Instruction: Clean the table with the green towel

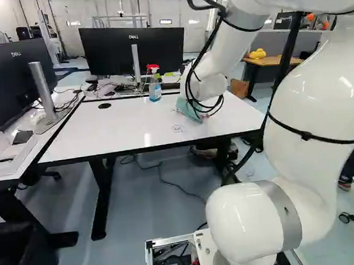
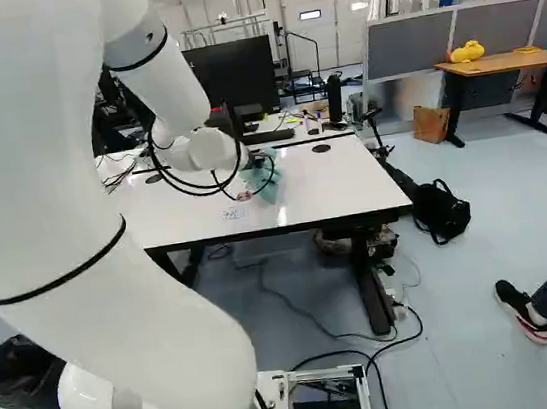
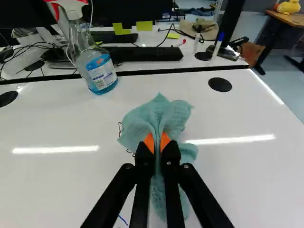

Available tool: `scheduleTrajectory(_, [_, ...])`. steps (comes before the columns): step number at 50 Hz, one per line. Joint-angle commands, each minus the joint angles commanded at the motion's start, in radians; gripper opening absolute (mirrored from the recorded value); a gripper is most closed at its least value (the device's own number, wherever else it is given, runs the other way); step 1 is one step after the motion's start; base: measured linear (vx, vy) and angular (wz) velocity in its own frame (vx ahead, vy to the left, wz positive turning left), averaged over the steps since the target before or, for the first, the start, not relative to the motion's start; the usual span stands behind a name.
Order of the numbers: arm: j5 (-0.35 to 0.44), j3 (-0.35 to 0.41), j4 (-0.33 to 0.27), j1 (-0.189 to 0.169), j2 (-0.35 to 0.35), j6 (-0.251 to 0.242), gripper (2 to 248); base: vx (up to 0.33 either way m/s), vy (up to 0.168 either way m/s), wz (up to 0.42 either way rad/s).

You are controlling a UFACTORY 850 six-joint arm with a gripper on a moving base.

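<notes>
The gripper (image 3: pixel 157 141) is standing nearly closed, its two orange pads pinching a gathered fold of the green towel (image 3: pixel 178 116) between them. The rest of the cloth is spreading ahead of, beside and under the fingers, and is hanging over the white table (image 3: pixel 247 109). The arm (image 1: pixel 298 103) is reaching over that tabletop. Black marks (image 3: pixel 120 129) are showing at the towel's edge, just beside the gripper; a blue mark (image 3: pixel 123 220) is showing beside the fingers, back from their tips. A spray bottle (image 3: pixel 98 64) holding blue liquid is standing upright ahead of the gripper and to its left, near the table's far edge and apart from the towel. A round black cap (image 3: pixel 220 84) is sitting ahead and to the gripper's right. Farther ahead, beyond the dark edge strip, a black keyboard (image 3: pixel 145 53) is lying before a monitor (image 1: pixel 104 49).
</notes>
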Motion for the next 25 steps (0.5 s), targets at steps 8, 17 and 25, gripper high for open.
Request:
scheduleTrajectory(8, [0.0, -0.016, 0.0, 0.026, -0.015, 0.0, 35, 0.0, 0.0, 0.0])
scheduleTrajectory(17, [0.0, -0.034, 0.0, 0.055, -0.032, 0.0, 35, 0.0, 0.0, 0.0])
scheduleTrajectory(25, [0.0, -0.05, 0.0, 0.08, -0.047, 0.0, 35, 0.0, 0.0, 0.0])
